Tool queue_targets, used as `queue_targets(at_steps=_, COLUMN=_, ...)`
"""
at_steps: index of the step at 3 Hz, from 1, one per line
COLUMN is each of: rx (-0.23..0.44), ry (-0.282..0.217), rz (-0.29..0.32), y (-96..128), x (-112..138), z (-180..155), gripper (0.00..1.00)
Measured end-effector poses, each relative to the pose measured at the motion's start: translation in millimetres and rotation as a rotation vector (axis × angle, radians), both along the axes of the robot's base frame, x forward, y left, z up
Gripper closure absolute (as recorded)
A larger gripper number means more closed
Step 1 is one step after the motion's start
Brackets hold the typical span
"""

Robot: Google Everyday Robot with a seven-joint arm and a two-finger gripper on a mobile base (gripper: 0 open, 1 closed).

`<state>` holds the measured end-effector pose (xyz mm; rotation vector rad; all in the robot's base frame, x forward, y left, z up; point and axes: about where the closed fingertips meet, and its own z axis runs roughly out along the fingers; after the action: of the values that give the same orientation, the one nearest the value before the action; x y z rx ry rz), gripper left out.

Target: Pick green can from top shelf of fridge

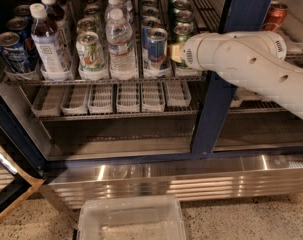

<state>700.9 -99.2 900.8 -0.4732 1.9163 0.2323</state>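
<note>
The top shelf (136, 78) of the fridge (211, 114) carries lanes of drinks. From the left, the front row holds a blue can (11, 51), a labelled bottle (47, 46), a white printed can (90, 51), a water bottle (120, 44), a blue-and-silver can (157, 46) and a green can (182, 33). The gripper (178, 52) sits at the front of that last lane.
</note>
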Motion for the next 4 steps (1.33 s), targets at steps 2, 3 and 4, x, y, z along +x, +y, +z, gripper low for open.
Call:
queue_targets(at_steps=2, rx=0.012, ry=-0.007, rz=-0.018, y=0, x=2, z=7, gripper=1.0)
queue_targets(at_steps=3, rx=-0.016, ry=-0.068, rz=-0.015, y=9, x=-2, z=26, gripper=1.0)
queue_targets(at_steps=4, rx=-0.02, ry=-0.079, rz=-0.013, y=11, x=-4, z=26, gripper=1.0)
